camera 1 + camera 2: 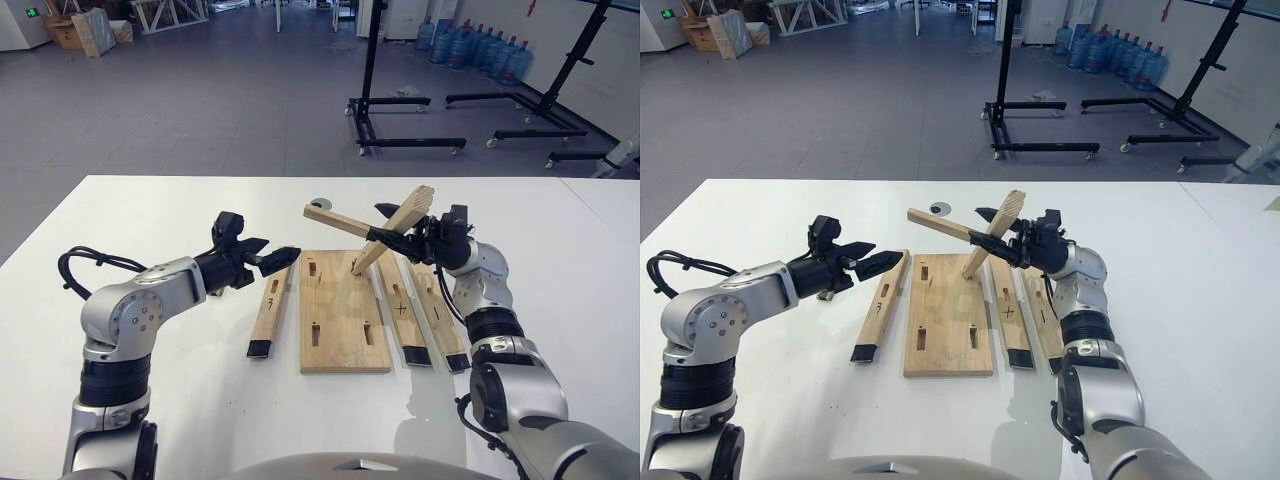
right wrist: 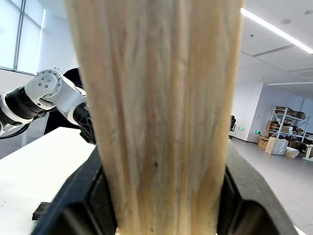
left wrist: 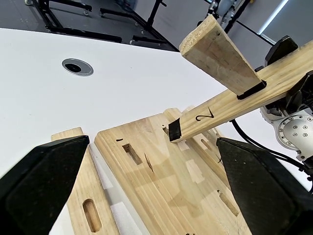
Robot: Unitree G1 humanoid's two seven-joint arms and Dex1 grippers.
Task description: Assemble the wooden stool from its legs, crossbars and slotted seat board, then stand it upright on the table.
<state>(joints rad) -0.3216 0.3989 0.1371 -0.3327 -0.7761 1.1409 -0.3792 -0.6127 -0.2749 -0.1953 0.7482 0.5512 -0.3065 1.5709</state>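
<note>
Seat board below leg in right gripper

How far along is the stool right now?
Done: one thin wooden crossbar looks fitted through a light wooden leg. In hand: the right gripper is shut on that leg, tilted, its lower end at a slot of the flat slotted seat board; the left gripper hangs open, empty. Left: one loose leg left of the board and two loose legs right of it lie flat, unjoined; stool not upright.
</note>
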